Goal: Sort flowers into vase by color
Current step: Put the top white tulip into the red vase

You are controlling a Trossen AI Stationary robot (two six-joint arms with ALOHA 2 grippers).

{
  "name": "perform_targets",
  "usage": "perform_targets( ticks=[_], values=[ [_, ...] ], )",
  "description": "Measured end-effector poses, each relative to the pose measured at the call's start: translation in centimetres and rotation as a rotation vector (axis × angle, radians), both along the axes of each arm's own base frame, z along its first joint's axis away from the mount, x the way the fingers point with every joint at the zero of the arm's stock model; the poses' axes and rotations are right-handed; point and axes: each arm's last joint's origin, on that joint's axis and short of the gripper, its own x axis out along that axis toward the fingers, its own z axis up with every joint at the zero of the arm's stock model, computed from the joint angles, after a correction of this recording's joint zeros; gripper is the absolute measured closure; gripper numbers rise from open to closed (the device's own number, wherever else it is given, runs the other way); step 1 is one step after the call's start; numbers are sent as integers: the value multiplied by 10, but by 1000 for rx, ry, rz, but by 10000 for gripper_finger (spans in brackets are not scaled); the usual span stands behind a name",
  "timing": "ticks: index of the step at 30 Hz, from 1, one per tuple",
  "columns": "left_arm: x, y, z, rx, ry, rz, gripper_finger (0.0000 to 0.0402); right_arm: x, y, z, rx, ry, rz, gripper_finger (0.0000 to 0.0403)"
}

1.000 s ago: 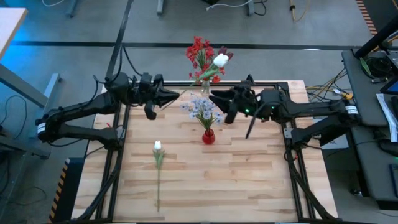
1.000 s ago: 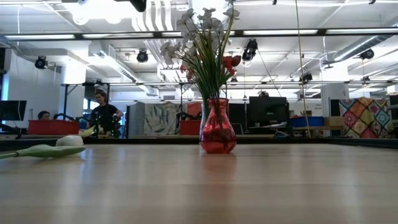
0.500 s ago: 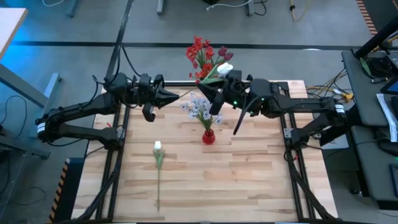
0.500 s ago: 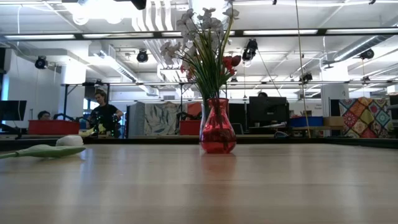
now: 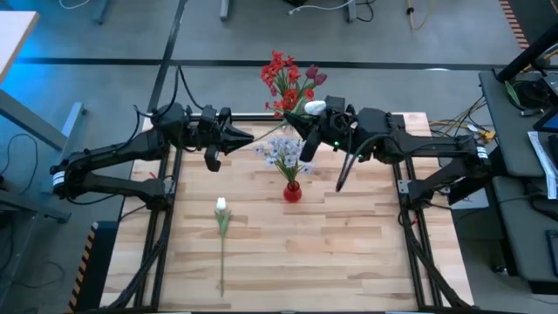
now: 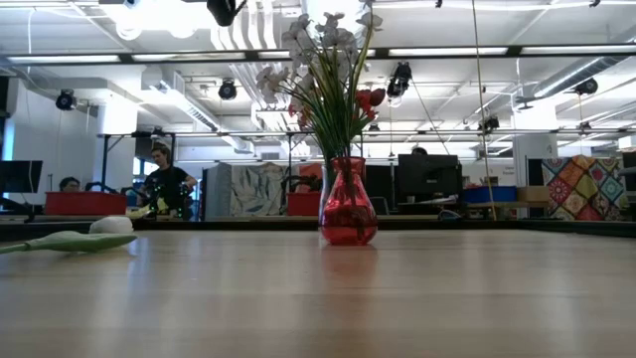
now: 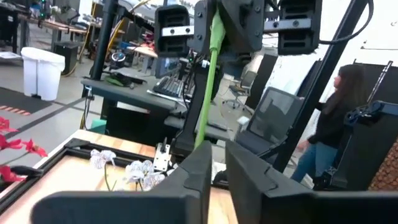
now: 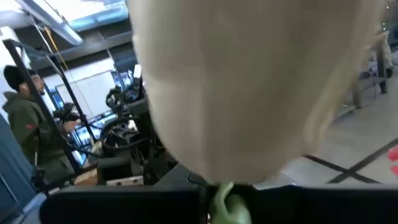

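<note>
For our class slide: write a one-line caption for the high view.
Both end effectors hold one white tulip over the table's far edge; another tulip lies near a red vase.

You get bright, even ceiling light. A white bud [image 8: 249,81] fills your right wrist view, badly blurred.
</note>
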Motion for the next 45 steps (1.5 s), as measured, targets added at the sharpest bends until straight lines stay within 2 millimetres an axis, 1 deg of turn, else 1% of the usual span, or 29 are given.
perform_targets(
  ticks=[2,6,10,14,18,21,25,29,33,38,45],
  values=[
    [-1,0,-1,-2,17,0,350,-8,0,4,2,15,3,390],
    [-4,-1,-6,-4,80,5,308,-31,4,11,29,71,26,390],
    [-12,-3,-5,23,127,39,277,-61,10,17,81,124,131,390],
    [-23,-6,1,52,121,78,270,-86,23,16,140,222,218,390],
    [-31,-8,5,56,112,93,274,-98,41,6,156,346,262,390],
    [-35,-9,4,45,128,107,278,-98,48,-6,137,441,217,390],
    [-37,-9,2,20,156,131,280,-89,49,-29,86,527,129,390],
    [-38,-9,-1,-6,194,134,280,-79,46,-51,61,547,55,390],
    [-39,-9,-4,-27,227,147,280,-71,42,-68,68,546,17,390],
    [-40,-9,-5,-29,236,157,280,-66,37,-80,70,544,-20,390],
    [-42,-10,-6,-39,249,157,281,-61,36,-85,80,526,-32,390]
  ],
)
